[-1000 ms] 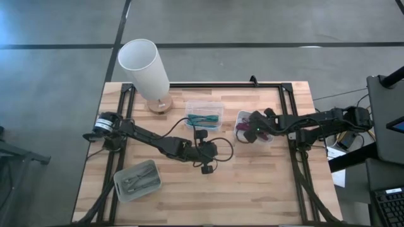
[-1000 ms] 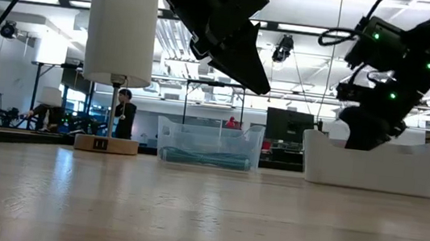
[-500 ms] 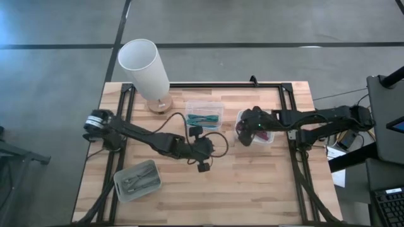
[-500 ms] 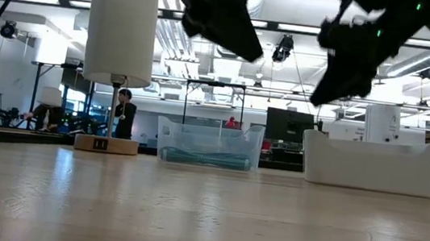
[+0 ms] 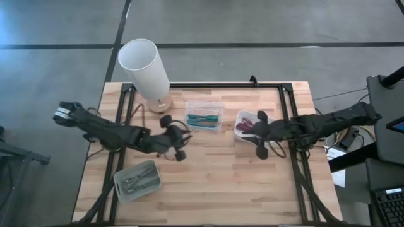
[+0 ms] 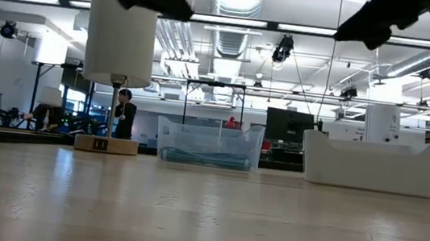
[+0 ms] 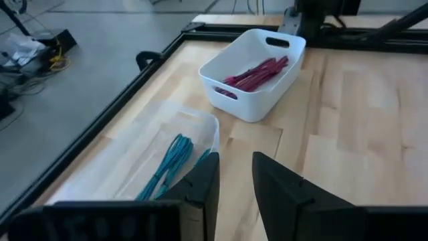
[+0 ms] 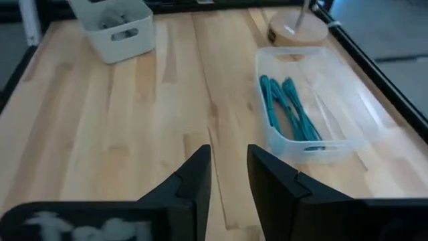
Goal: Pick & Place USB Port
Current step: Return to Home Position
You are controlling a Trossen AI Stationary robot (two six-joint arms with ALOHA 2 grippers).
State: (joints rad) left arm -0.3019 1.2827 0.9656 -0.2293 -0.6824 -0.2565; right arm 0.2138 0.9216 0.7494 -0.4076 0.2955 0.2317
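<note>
Both arms have been drawn back and lifted since the earlier frames. The left gripper [image 7: 235,167], formerly in front of the transparent bin [image 6: 210,136] toward its right end, is now seen front-left of that bin. The right gripper [image 8: 229,157], formerly lowered over the white bin [image 7: 251,100], has been pulled away. Left of the transparent bin, at the back of the table [image 5: 240,189], a lamp [image 5: 144,63] is stood. Well to the bin's front-left a grey bin [image 5: 148,170] is set, with grey cables laid in it. The left gripper is held high and near the transparent bin's left end, its fingers narrowly parted and nothing carried between them. Inside the transparent bin the blue USB cables [image 8: 287,110] are laid lengthwise. Just to the right of it, apart by a small gap, the white bin is placed, and the pink USB cables [image 7: 257,72] are heaped in it. No cable is left loose on the table, so the sorting by colour is judged complete. Farther right of the transparent bin, past the white bin's front corner, the right gripper is held up off the table, likewise slightly parted and empty. Both grippers are probably kept raised so that neither bin is knocked as the arms are folded home.
</note>
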